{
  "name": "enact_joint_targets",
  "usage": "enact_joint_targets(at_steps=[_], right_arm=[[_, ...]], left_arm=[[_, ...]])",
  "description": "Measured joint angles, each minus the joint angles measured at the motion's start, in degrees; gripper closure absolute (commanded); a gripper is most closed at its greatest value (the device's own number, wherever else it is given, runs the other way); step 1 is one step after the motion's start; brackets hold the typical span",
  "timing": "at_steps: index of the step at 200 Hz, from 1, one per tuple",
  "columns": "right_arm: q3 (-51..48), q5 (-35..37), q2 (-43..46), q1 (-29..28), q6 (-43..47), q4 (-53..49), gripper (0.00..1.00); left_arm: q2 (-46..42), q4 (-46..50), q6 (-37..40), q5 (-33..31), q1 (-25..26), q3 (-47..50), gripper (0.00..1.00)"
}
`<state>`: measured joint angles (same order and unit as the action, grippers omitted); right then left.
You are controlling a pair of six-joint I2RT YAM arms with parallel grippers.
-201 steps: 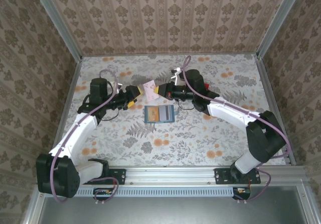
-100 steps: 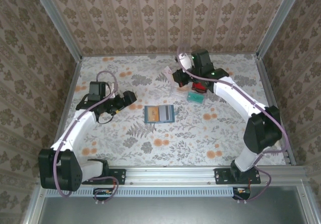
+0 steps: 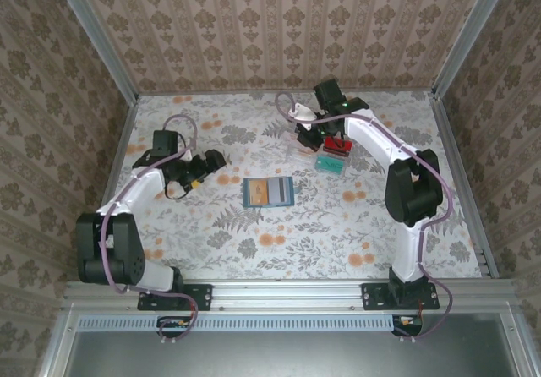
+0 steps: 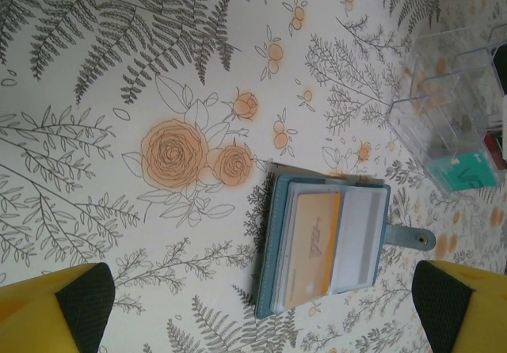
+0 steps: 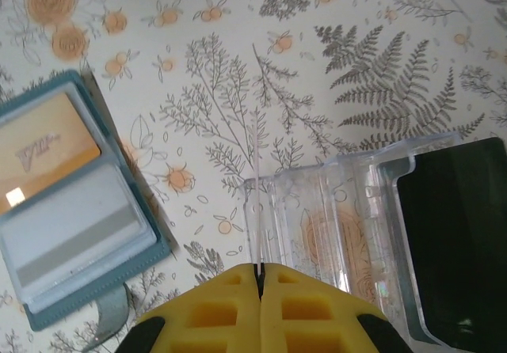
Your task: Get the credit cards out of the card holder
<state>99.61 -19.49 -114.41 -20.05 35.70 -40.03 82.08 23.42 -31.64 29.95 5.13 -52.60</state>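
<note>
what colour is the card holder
The card holder is teal-blue, clearest in the left wrist view.

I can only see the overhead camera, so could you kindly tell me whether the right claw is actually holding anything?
Observer: Yes. Its wrist camera shows the right claw pressed shut on a thin card, seen edge-on, over one end of the clear tray.
Operator: Thank you. Can you make out any print on the cards in the wallet?
Observer: From the left wrist camera, the orange card bears a printed logo.
Operator: And the wallet's strap?
Observer: Unfastened, sticking out from the grey card's side.
</note>
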Motion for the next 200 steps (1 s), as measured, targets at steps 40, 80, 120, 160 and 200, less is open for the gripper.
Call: enact_joint_targets(at_steps=[40,80,120,160,200], right_arm=[[1.01,-0.42,-2.56,0.59,4.28,-2.08,1.0],[3.21,-0.46,-6.51,1.46,6.56,-3.91,1.0],[3.72,-0.66,-7.61,1.92,7.82,-5.44,1.0],[5.75,-0.7,-9.86,2.19,9.42,-5.84,1.0],[6.29,-1.55,-10.84,2.23,10.25,-7.39,0.98]], left_arm=[[0.98,-0.68,0.24,0.37,-0.42,-0.52,0.0],[3.43,-1.03,0.42,1.64,-0.74,-1.18,0.0],[3.98,-1.16,0.42,2.82,-0.76,-1.18,0.0],[4.74,-2.25,0.39,4.17,-0.76,-1.18,0.0],[5.73,-2.84,0.39,5.01,-0.76,-1.18,0.0]])
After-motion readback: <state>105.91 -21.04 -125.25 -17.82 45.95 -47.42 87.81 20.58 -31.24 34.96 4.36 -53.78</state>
